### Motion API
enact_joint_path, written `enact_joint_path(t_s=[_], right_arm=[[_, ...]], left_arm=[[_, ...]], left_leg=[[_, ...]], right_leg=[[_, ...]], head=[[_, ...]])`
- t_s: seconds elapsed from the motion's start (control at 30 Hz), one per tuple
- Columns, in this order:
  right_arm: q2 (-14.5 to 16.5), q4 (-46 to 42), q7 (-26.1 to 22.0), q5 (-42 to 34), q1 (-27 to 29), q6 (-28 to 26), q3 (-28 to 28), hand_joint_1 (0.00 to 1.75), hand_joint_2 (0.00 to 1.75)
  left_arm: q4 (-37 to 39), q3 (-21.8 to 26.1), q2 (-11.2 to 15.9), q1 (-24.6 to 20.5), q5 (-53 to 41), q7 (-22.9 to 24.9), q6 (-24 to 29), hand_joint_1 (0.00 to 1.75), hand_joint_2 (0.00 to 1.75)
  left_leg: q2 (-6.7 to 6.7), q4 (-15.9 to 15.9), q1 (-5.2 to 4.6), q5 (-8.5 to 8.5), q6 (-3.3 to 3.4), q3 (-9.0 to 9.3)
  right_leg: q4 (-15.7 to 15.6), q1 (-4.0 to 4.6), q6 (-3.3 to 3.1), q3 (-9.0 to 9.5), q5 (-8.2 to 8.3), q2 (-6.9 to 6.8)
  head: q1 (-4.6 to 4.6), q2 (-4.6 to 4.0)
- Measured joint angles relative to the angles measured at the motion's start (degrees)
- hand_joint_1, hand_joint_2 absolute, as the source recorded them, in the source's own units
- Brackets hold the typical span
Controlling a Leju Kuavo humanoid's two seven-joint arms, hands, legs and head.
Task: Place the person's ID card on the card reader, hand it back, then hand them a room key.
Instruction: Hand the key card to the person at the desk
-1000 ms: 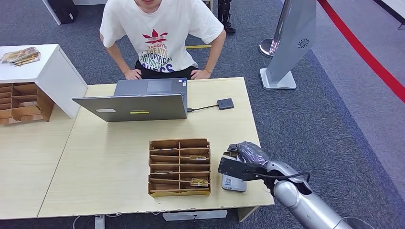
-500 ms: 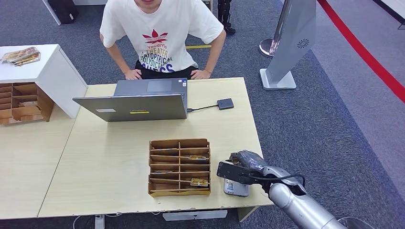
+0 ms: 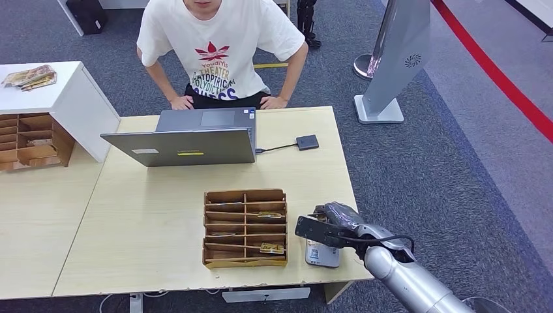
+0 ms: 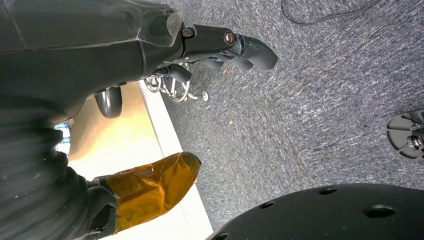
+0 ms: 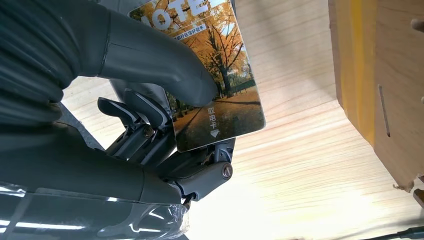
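My right hand hovers over the near right corner of the table, pinching a card with an autumn-tree picture between thumb and fingers. Under the hand lies a white reader device with a printed label; whether the card touches it I cannot tell. The person stands behind the laptop, both hands just behind the far table edge. To the left of my right hand, a wooden slotted box holds key cards. My left hand hangs beside the table edge with nothing in it, its fingers apart.
A small dark box is cabled to the laptop at the far right of the table. A second wooden organizer and a white cabinet stand at the left. A grey floor stand rises beyond the table's right end.
My right hand has drawn slightly nearer and lower with the card, settling over the white reader. The person and the laptop have stayed put.
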Motion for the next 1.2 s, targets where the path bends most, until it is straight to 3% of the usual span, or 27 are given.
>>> enact_joint_path(t_s=[1.2], right_arm=[[1.3,6.1,0.3,2.4,-2.0,-0.5,-2.7,1.75,1.75]], left_arm=[[0.0,-0.5,0.0,0.0,0.3,0.2,-0.2,0.00,1.75]], left_leg=[[0.00,0.1,-0.02,0.04,0.07,0.37]], right_leg=[[-0.1,-0.01,0.23,0.42,0.15,0.02]], head=[[0.00,0.00]])
